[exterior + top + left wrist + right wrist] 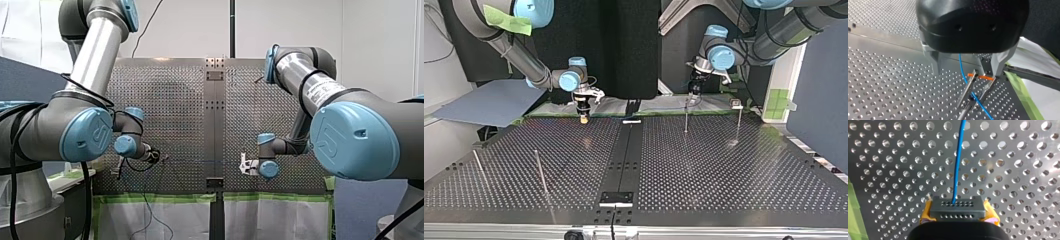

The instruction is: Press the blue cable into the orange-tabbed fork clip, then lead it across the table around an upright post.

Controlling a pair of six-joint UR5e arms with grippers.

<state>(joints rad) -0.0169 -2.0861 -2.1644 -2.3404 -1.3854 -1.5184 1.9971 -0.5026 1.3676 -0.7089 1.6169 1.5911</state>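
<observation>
In the left wrist view the blue cable (962,70) runs down between the prongs of the metal fork clip (971,90), which carries orange tabs (980,76) at its top. My left gripper (966,74) hangs over the clip, open, with its metal fingers (999,65) standing on either side of it and holding nothing. In the right wrist view my right gripper (958,207), with yellow pads (926,213), is shut on a grey block with holes, from which the blue cable (957,162) runs straight ahead over the perforated table. In the front view the cable (200,161) stretches taut between my left gripper (156,156) and my right gripper (245,164).
In the top view thin upright posts stand on the perforated table (704,165): one (686,114) under my left gripper (694,94), one (739,119) further right, two (541,172) (479,167) at the near left. A black centre strip (624,160) divides the table.
</observation>
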